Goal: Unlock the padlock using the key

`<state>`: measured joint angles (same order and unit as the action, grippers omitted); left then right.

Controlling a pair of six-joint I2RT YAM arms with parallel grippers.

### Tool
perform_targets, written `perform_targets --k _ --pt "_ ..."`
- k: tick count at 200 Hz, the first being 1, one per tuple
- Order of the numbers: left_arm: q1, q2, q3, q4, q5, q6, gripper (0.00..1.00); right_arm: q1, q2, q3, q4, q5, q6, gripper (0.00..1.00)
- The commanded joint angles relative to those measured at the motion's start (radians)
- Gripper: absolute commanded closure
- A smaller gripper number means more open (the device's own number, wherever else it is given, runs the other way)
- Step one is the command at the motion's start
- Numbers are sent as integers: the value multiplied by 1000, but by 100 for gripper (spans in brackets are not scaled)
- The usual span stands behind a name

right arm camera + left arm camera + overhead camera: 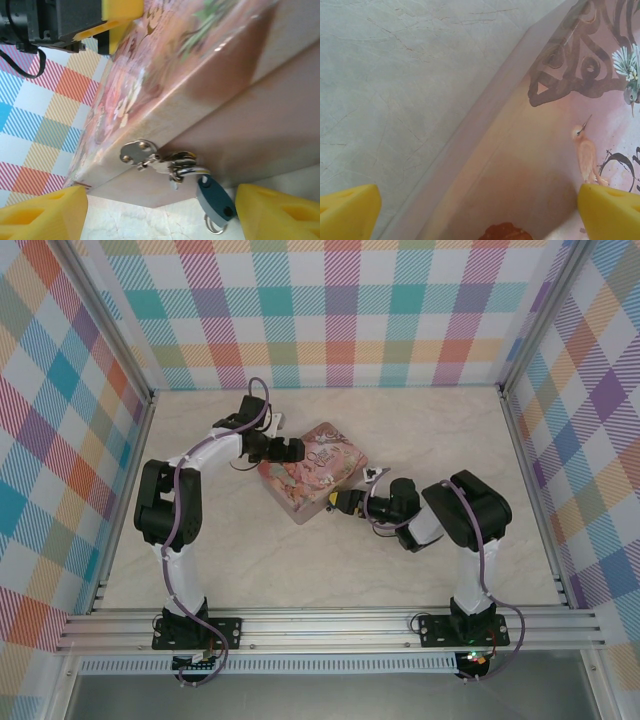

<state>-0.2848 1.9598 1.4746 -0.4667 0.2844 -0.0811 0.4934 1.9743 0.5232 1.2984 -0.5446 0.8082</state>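
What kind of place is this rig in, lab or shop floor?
Most likely a purpose-built robot test cell, not a working shop: plaid-printed wall panels box in a marble-look tabletop, an aluminium frame rail runs along the near edge, and a pink illustrated tin sits mid-table as the prop.

A pale, marbled tabletop (pixel 450 430) stretches in front of me. A pink illustrated tin (pixel 312 475) lies flat near its middle, turned cornerwise. A small metal clasp with a dark tag sits on its edge.
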Motion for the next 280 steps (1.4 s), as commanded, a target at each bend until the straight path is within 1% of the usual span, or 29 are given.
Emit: perform_targets --k 1,48,75,129,152,173,195,234,280 --pt "6 17 -6 -27 -35 23 0 8 14 19 17 -29 8 23" --pt "7 17 -7 -27 -37 23 0 10 32 22 108 -46 36 26" --pt "7 13 -8 -27 -34 21 0 10 35 23 96 -35 26 25" --pt "7 3 -6 -32 -38 21 0 10 1 50 -43 14 -25 22" --pt "7 4 -5 -32 -34 21 0 10 7 64 -21 -7 -19 22" --pt "7 2 -3 -33 -37 20 0 10 17 76 33 -32 1 23" --pt "7 1 -2 -33 -37 20 0 10 17 74 80 -52 9 26" --pt "7 1 -4 -36 -39 21 0 8 11 54 105 -67 5 36" --pt "7 -3 -5 -39 -42 22 0 8 15 26 105 -59 -4 41"
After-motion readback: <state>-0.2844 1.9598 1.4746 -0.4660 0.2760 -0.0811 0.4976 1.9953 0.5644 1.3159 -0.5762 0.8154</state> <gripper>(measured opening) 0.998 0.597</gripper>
